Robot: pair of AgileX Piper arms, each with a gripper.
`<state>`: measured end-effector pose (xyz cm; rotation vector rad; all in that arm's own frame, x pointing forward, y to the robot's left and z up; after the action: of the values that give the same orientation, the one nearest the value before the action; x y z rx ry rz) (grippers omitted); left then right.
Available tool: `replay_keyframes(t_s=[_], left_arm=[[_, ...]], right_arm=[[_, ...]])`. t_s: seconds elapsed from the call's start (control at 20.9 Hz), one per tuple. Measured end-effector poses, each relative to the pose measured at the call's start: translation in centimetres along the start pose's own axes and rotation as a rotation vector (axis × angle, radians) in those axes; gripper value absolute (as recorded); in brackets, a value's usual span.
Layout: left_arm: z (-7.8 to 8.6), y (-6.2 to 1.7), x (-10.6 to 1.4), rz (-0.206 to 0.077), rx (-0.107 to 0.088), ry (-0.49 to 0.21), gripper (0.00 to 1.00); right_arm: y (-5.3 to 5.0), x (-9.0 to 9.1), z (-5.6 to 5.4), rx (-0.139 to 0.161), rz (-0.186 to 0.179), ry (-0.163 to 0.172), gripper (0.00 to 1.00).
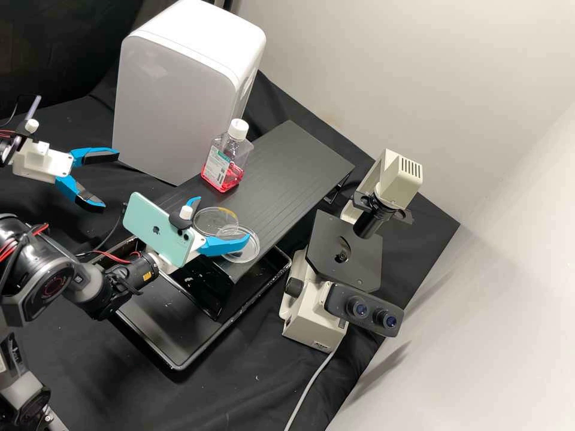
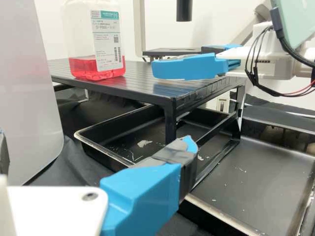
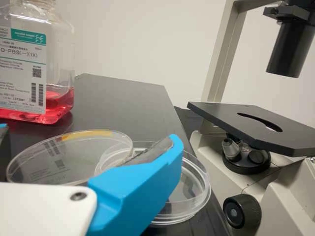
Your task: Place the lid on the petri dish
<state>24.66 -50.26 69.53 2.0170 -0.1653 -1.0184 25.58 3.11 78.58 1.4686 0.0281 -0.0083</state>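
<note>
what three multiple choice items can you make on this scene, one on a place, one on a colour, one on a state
1. Where does the flask stand?
A. on the raised black platform
B. on the microscope stage
C. in the tray

2. What colour is the flask's liquid?
A. green
B. red
C. blue

3. How is the left tool?
A. shut on the flask
B. shut on a dish
C. open, holding nothing

Answers:
1 A, the flask's base rests on the platform's side by the white box.
2 B, red shows through its clear wall.
3 C, its fingers are spread with nothing between them.
</note>
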Motion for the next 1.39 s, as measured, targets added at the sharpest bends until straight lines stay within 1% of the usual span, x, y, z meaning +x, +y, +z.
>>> replay_keyframes(t_s=[0.24,0.53,0.67,0.91,1.0,1.2,1.24,1.39], left_arm=[[0.0,0.0,0.0,0.0,0.0,0.0,1.0],[0.0,0.0,0.0,0.0,0.0,0.0,1.0],[0.0,0.0,0.0,0.0,0.0,0.0,1.0],[0.0,0.0,0.0,0.0,0.0,0.0,1.0],[0.0,0.0,0.0,0.0,0.0,0.0,1.0],[-0.04,-0.14,0.03,-0.005,-0.003,0.001,1.0],[-0.06,-0.2,0.05,-0.007,-0.004,0.001,1.0],[-0.06,-0.2,0.05,-0.007,-0.004,0.001,1.0]], right_arm=[[0.06,0.01,0.08,0.0,0.002,-0.003,0.0],[0.22,0.02,0.28,0.005,0.013,-0.016,0.0],[0.22,0.02,0.28,0.005,0.013,-0.016,0.0],[0.24,0.02,0.3,0.012,0.015,-0.019,0.0],[0.27,0.01,0.35,0.024,0.018,-0.023,0.0],[0.3,0.01,0.39,0.026,0.021,-0.027,0.0],[0.33,0.01,0.43,0.032,0.024,-0.031,0.0],[0.39,0.02,0.5,0.036,0.026,-0.033,0.0]])
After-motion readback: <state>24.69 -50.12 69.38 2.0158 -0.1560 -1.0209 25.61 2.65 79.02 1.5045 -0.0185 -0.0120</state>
